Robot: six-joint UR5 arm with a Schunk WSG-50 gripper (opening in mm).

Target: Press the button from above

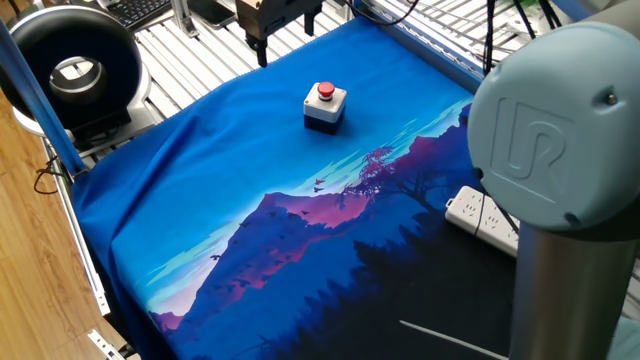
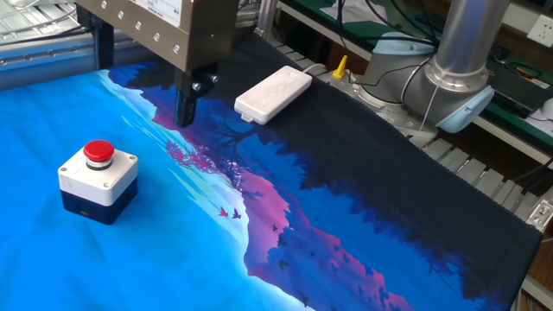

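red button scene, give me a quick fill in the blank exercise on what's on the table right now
1. The small round push-button cap on the little cube box is coloured ____.
2. The cube box has a light grey top and a ____ base.
3. The long white power strip lies on the ____ part of the printed mountain-scene cloth.
4. The dark two-finger gripper is not ____ the button; it hangs off to one side.

Missing words: red; dark; black; touching

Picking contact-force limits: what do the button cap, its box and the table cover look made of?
Button: glossy red plastic, by its sheen.
Box: matte moulded plastic, light grey top, dark base, corner screws.
Cover: printed fabric, likely; it wrinkles and drapes over the edge.
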